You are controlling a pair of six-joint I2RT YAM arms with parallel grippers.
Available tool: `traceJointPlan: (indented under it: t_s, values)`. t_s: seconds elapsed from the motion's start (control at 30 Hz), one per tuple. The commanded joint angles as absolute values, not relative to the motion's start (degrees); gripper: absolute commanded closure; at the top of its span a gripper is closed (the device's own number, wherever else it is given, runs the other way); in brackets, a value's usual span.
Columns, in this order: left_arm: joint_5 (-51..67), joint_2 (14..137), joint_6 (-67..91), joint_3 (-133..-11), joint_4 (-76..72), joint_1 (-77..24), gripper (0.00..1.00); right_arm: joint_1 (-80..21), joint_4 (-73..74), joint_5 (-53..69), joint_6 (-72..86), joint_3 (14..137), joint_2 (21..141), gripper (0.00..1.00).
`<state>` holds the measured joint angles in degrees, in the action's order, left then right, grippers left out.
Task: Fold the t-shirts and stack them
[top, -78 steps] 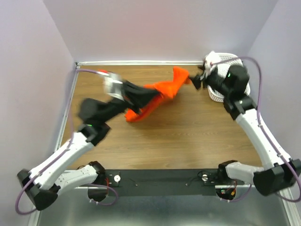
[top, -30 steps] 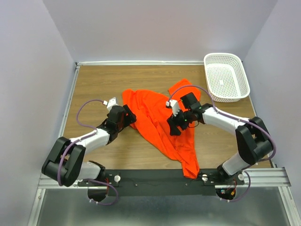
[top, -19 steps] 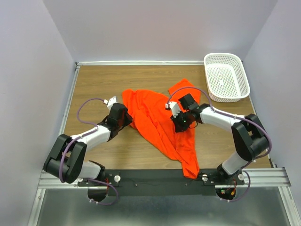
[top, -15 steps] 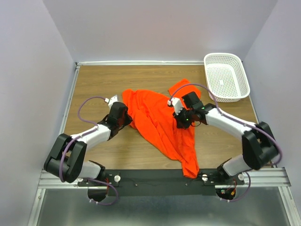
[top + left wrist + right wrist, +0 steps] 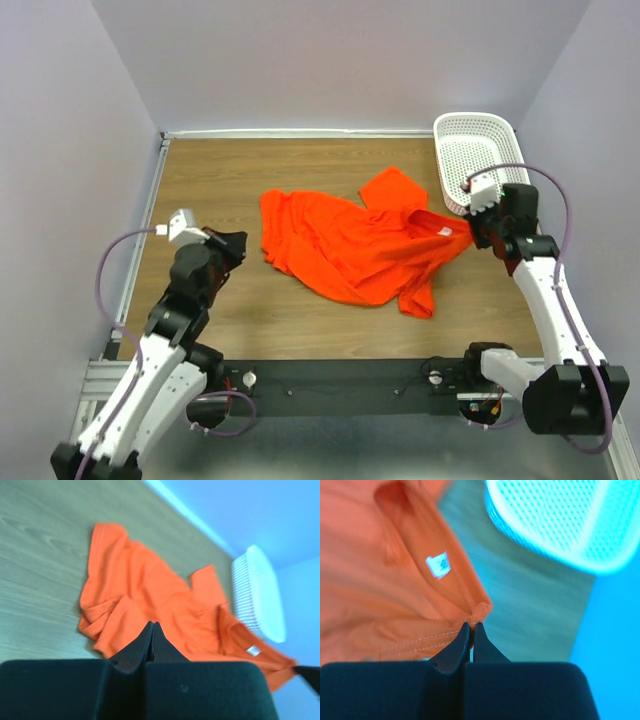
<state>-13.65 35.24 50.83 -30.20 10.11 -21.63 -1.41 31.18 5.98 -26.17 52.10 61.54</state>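
The bright orange t-shirt [image 5: 350, 250] lies crumpled mid-table, its right end lifted and drawn toward the basket. My right gripper [image 5: 470, 232] is shut on its ribbed collar; in the right wrist view the tips [image 5: 472, 625] pinch the rib, with the white neck label [image 5: 438, 564] just beyond. My left gripper [image 5: 236, 243] hangs left of the shirt, apart from its left edge. Its jaws [image 5: 152, 625] are shut with nothing between them. The t-shirt [image 5: 150, 595] spreads out beyond them.
A white perforated basket [image 5: 455, 165] stands at the back right corner, right behind the right wrist, and shows in both wrist views [image 5: 257, 600] [image 5: 555, 520]. Walls border the wooden table [image 5: 300, 170] at the back and both sides.
Both grippers have shut. The right one took the collar and pulled it right toward the basket, stretching the shirt. The left arm came away leftward and up, empty.
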Motion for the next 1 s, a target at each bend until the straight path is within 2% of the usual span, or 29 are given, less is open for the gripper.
traceJointPlan:
  t_s: [0.0,0.03,0.07,0.1,0.13,0.17,0.2,0.23,0.3,0.37,0.43,0.47,0.5,0.57,0.6,0.63,0.7,0.8,0.97]
  values:
    - [-16.89,23.77,55.89,-27.69,20.91,-21.18,1.00,6.41,37.79,3.60,-37.35,46.07,58.28,0.99]
    - [-15.31,22.34,55.72,-26.47,20.40,-21.27,1.00,6.94,38.58,3.60,-38.05,45.01,57.92,0.95]
    - [-14.07,21.19,55.64,-25.76,18.56,-21.18,1.00,7.29,39.19,3.60,-38.14,44.30,57.83,0.84]
    - [-12.58,20.05,55.98,-25.06,17.67,-21.18,1.00,7.38,39.63,3.78,-38.14,43.34,57.66,0.64]
    - [-12.05,20.21,55.99,-24.53,16.53,-21.18,1.00,7.47,40.16,3.95,-37.88,43.16,57.57,0.60]
    - [-11.34,20.82,55.29,-23.91,14.26,-21.18,0.97,7.56,40.34,4.30,-37.36,43.24,57.39,0.44]
    - [-10.29,23.79,55.02,-23.91,13.19,-21.18,0.89,7.56,40.34,4.39,-37.01,43.50,57.13,0.35]
    - [-9.15,25.91,52.93,-24.08,9.70,-21.18,0.67,7.56,40.34,5.53,-36.57,43.85,56.87,0.24]
    - [-6.61,33.96,50.72,-25.65,5.82,-21.09,0.49,7.65,40.60,7.90,-35.25,46.39,56.60,0.00]
    - [-5.19,40.22,46.09,-27.40,-1.18,-20.92,0.34,7.65,41.31,15.24,-34.28,49.03,57.30,0.00]
    - [-2.83,50.47,42.99,-31.26,-7.87,-19.26,0.27,7.56,42.27,23.68,-34.28,51.75,59.05,0.00]
    - [-1.33,54.19,40.89,-32.94,-10.00,-18.20,0.27,7.56,42.19,34.26,-35.06,52.20,59.93,0.00]
    - [2.86,62.15,38.00,-36.79,-11.76,-15.24,0.27,7.56,42.10,39.76,-35.59,52.82,61.25,0.00]
    - [6.14,70.10,35.69,-41.11,-14.31,-12.77,0.27,7.56,42.10,54.31,-36.38,54.13,67.02,0.00]
    - [7.98,74.05,34.90,-43.31,-14.59,-11.27,0.29,7.30,42.10,57.54,-35.69,55.18,69.50,0.00]
    - [11.13,81.23,34.11,-47.42,-14.76,-10.21,0.30,6.95,42.10,59.74,-34.90,56.59,71.87,0.01]
    - [13.00,87.60,33.14,-51.66,-14.07,-8.27,0.34,5.19,42.36,61.35,-33.14,61.07,78.21,0.08]
    - [13.01,101.38,31.29,-61.24,-7.75,-7.56,0.40,3.96,41.84,60.91,-32.44,63.28,81.55,0.08]
    - [9.76,110.73,28.66,-71.00,-0.55,-7.56,0.42,3.69,39.91,61.17,-31.03,62.32,82.62,0.08]
